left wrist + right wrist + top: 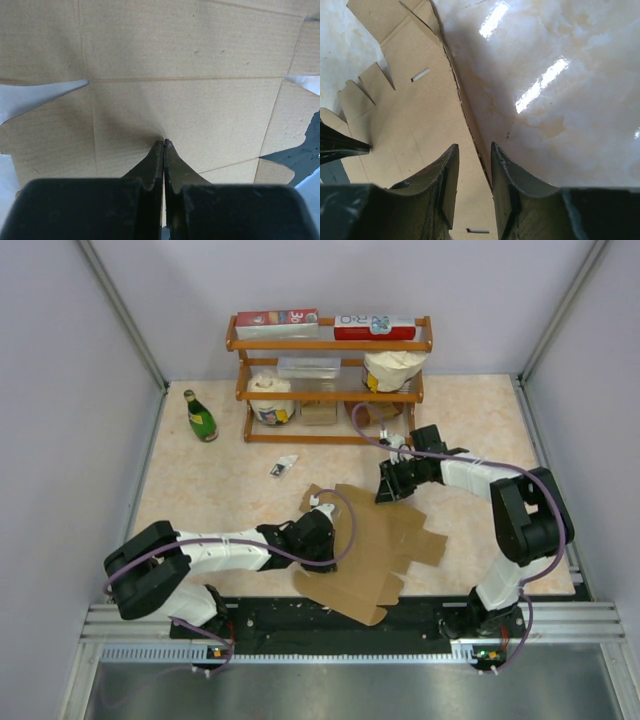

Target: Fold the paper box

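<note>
One paper box (375, 550) is entered, an unfolded brown sheet with flaps.

Top view: the sheet is laid flat on the table (200, 490), near the front edge and between the two arms. The left gripper (325, 538) is placed over its left part, and the right gripper (388, 490) at its far edge. A wooden rack (330, 345) and a green bottle (200, 417) are kept at the back.

Left wrist view: the jaws are seen closed tight, with the tips pressed against the cardboard.

Right wrist view: the jaws are seen parted, with the sheet's edge running into the gap between them.
</note>
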Action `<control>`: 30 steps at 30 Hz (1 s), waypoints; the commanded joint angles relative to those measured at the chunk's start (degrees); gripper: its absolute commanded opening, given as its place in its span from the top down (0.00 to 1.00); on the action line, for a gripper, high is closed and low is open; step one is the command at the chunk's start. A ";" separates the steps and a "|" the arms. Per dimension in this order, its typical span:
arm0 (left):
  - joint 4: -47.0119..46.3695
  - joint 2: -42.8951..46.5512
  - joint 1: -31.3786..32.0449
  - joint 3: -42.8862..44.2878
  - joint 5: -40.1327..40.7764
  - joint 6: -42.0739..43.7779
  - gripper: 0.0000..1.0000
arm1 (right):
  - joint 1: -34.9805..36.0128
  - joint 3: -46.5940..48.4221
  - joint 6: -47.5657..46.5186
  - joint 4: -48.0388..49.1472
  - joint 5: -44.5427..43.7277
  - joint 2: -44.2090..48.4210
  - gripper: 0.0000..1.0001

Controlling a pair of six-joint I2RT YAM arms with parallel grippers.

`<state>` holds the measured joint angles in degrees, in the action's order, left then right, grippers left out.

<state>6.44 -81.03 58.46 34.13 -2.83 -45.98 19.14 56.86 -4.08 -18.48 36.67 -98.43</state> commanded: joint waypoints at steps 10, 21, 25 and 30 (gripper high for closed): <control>-3.71 -2.55 -0.10 -2.05 -1.74 -0.52 1.00 | 3.89 0.36 -3.04 -0.33 -4.23 0.70 0.70; -4.76 -1.59 -0.10 -3.01 -1.39 -0.69 1.00 | 4.59 0.09 -2.34 0.46 -8.10 2.36 0.93; -4.16 3.06 -0.10 -4.16 1.07 -1.22 1.00 | 4.86 0.18 -1.02 1.16 -11.87 3.51 1.00; 1.46 10.79 -0.27 -1.09 7.30 0.36 1.00 | 6.35 -1.13 0.99 3.36 -16.53 7.10 1.00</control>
<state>4.16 -76.36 58.37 31.07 -1.52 -46.78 24.16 56.23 -5.28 -18.68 25.36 -96.47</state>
